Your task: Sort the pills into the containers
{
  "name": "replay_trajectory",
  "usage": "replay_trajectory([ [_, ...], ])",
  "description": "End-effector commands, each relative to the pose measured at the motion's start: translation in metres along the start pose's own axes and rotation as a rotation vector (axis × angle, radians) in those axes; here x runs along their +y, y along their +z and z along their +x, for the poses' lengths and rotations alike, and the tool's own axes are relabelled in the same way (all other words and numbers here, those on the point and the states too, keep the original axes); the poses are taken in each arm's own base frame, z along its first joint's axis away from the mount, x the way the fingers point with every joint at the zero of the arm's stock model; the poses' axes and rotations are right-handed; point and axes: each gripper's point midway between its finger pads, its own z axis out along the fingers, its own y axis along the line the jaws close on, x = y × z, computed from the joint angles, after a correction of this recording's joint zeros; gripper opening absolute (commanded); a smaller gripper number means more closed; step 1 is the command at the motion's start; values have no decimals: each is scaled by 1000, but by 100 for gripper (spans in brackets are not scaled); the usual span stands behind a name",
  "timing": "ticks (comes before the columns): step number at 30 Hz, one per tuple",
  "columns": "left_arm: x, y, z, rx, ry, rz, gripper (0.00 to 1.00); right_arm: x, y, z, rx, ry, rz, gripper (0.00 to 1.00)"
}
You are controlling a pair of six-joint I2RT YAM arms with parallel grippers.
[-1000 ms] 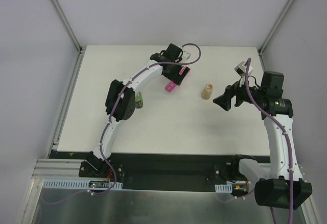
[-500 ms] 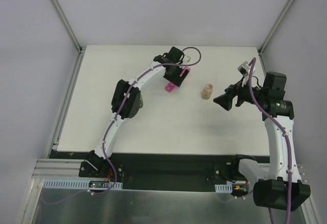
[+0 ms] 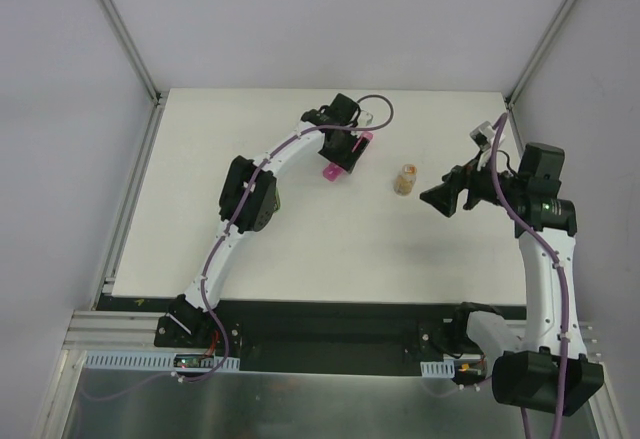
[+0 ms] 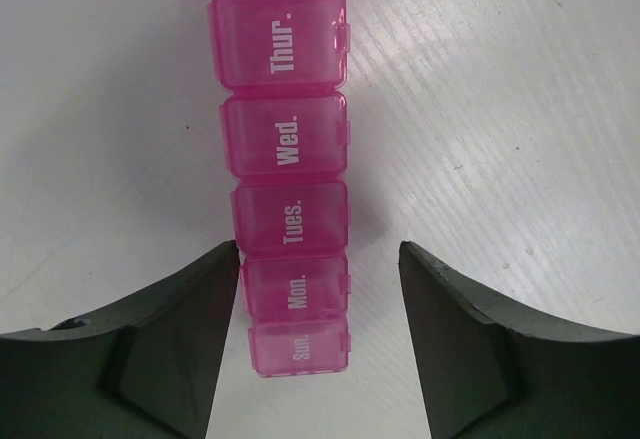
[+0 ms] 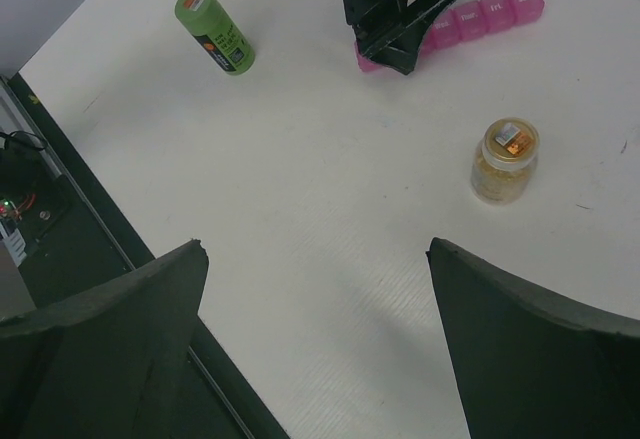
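Note:
The pink pill organizer (image 4: 290, 209) lies flat on the white table with its Sun. to Thur. lids shut. It also shows in the right wrist view (image 5: 490, 14) and pokes out under the left gripper in the top view (image 3: 329, 171). My left gripper (image 4: 318, 249) is open and straddles the Sun./Mon. end, the left finger (image 4: 190, 309) close against the organizer's side. The small clear bottle (image 3: 405, 179) of amber pills stands upright and capped (image 5: 505, 162). My right gripper (image 3: 437, 199) is open and empty (image 5: 317, 249), just right of the bottle.
A green bottle (image 5: 213, 31) stands upright on the table left of the organizer; in the top view the left arm's elbow (image 3: 250, 194) hides it. The table's near edge and a black base strip (image 5: 60, 229) lie below the right gripper.
The left arm's elbow has swung right and now covers the green bottle in the top view. The left gripper moved down over the organizer. The right wrist rose a little.

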Motion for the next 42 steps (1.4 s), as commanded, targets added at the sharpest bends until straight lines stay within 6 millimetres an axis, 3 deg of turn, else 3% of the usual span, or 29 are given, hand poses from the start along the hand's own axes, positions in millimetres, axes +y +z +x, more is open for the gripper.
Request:
replay_trajectory([
  [1,6,-2,3,17,-24,-16,63,9,-6,-14,-55,-43,-28,96],
  [18,9,9,15,59,42,-99,54,12,-11,-17,-74,-34,-31,96],
  [21,8,8,14,56,49,-98,49,12,-11,-18,-77,-34,-29,96],
  [22,6,9,14,56,53,-90,47,12,-11,-18,-77,-34,-29,96],
  [27,-4,-4,3,25,94,-67,14,11,-12,-17,-74,-37,-19,96],
  [31,-16,-37,-15,-33,125,-33,9,14,-16,-19,-53,-120,-33,96],
  [32,-23,-56,-21,-59,133,2,8,19,-17,-8,-4,-99,-64,96],
  [34,-33,-77,-23,-81,160,51,7,29,-25,-16,7,-323,-132,96],
  [35,-41,-97,-21,-93,170,78,6,40,-27,1,71,-279,-197,96],
  [36,-49,-108,-18,-99,180,122,5,46,-31,1,79,-326,-233,96],
  [37,-54,-117,-13,-102,195,146,4,46,-33,-5,68,-531,-260,96],
  [38,-59,-137,-3,-103,202,167,3,57,-38,7,109,-492,-326,96],
  [40,-74,-154,11,-101,222,245,2,61,-40,7,101,-610,-381,96],
  [42,-84,-179,34,-96,233,297,2,66,-38,4,109,-620,-427,96],
])
